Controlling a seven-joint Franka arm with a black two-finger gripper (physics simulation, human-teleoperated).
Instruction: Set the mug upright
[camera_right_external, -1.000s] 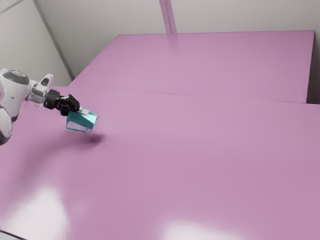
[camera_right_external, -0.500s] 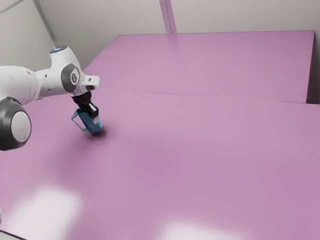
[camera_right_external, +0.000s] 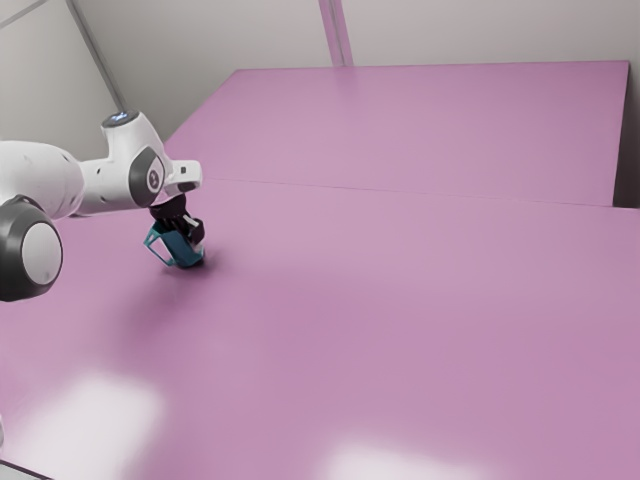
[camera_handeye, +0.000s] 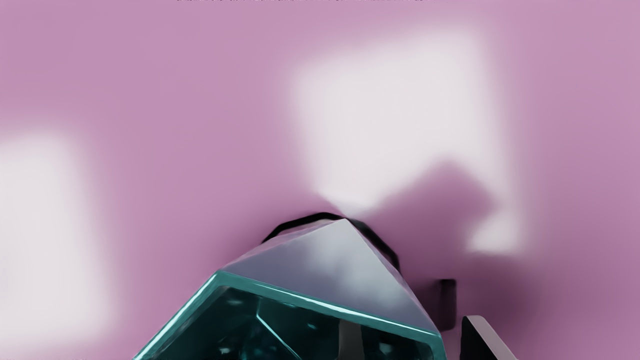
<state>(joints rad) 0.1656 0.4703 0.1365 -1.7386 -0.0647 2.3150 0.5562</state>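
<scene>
Mug (camera_right_external: 179, 248) tilted, mouth toward gripper (camera_right_external: 193, 236), presumably so its base can settle onto table (camera_right_external: 400, 320); grasping or released: cannot tell.

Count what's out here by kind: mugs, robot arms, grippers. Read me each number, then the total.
Mug: 1
Robot arm: 1
Gripper: 1
Total: 3
</scene>
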